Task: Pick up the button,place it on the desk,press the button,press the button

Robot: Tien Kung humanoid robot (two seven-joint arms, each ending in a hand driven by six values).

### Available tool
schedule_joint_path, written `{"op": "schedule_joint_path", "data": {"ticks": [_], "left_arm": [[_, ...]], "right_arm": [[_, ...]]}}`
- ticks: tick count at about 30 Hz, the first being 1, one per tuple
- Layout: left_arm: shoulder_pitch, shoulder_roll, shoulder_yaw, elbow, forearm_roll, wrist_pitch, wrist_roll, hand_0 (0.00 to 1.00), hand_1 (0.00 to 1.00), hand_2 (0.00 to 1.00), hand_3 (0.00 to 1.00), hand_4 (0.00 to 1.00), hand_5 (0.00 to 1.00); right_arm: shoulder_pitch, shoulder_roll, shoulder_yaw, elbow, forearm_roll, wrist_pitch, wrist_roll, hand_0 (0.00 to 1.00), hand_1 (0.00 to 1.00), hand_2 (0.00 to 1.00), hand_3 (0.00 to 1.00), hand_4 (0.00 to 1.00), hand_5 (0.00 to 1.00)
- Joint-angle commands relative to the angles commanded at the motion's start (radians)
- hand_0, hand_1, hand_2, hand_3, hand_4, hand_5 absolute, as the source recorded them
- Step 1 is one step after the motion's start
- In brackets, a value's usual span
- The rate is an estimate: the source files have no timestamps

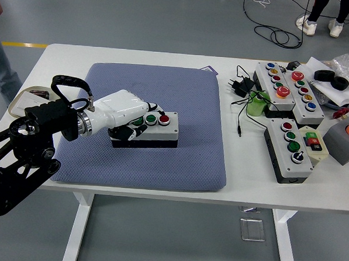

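My left hand (130,113) lies flat over the left end of the button box (154,129), fingers and thumb apart, gripping nothing. The box sits mid blue-grey pad (188,90) on the white bench (230,186), green and red buttons uncovered. Several more button boxes (290,149) lie well right, off the pad.

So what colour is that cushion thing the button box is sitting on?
The mat is a bluish grey with a fine dotted texture, seen in the head view, under the button box.

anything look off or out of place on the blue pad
Nothing stands out. The button box sits flat and square on the blue pad, with the left robot hand resting over its left end.
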Motion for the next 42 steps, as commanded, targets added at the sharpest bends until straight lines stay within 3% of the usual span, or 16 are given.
{"op": "schedule_joint_path", "data": {"ticks": [11, 19, 23, 27, 30, 37, 42], "left_arm": [[-0.020, -0.014, 0.015, 0.053, 0.027, -0.040, 0.028, 0.055, 0.002, 0.002, 0.821, 0.382, 0.002], [-0.027, -0.011, 0.032, 0.059, 0.027, -0.066, 0.030, 0.055, 0.002, 0.002, 0.817, 0.380, 0.002], [-0.045, -0.008, 0.051, 0.057, 0.027, -0.116, 0.028, 0.056, 0.002, 0.002, 0.814, 0.380, 0.002], [-0.047, -0.008, 0.055, 0.057, 0.027, -0.128, 0.027, 0.056, 0.002, 0.002, 0.811, 0.377, 0.002], [-0.045, -0.009, 0.051, 0.055, 0.027, -0.117, 0.030, 0.056, 0.002, 0.002, 0.811, 0.377, 0.002], [-0.045, -0.018, 0.017, 0.029, 0.027, -0.002, 0.037, 0.056, 0.002, 0.002, 0.809, 0.380, 0.002], [-0.052, -0.028, 0.020, 0.025, 0.027, 0.018, 0.034, 0.054, 0.002, 0.002, 0.807, 0.375, 0.002]], "right_arm": [[0.001, 0.000, -0.002, 0.000, 0.001, 0.000, 0.000, 0.651, 0.636, 0.663, 0.580, 0.373, 0.232], [0.001, 0.000, -0.004, 0.000, 0.005, 0.000, 0.000, 0.651, 0.636, 0.663, 0.580, 0.373, 0.233], [0.001, -0.001, -0.004, 0.000, 0.003, 0.000, 0.000, 0.651, 0.636, 0.663, 0.580, 0.373, 0.233], [0.001, -0.001, -0.006, 0.000, 0.006, 0.000, 0.000, 0.650, 0.636, 0.663, 0.580, 0.373, 0.233], [0.001, -0.001, -0.006, 0.000, 0.005, 0.000, 0.000, 0.650, 0.636, 0.663, 0.580, 0.373, 0.233], [0.000, -0.001, -0.006, 0.000, 0.004, 0.000, 0.000, 0.651, 0.636, 0.663, 0.580, 0.374, 0.232], [0.001, 0.000, -0.007, 0.000, 0.004, 0.001, 0.000, 0.650, 0.636, 0.663, 0.580, 0.374, 0.231]]}}
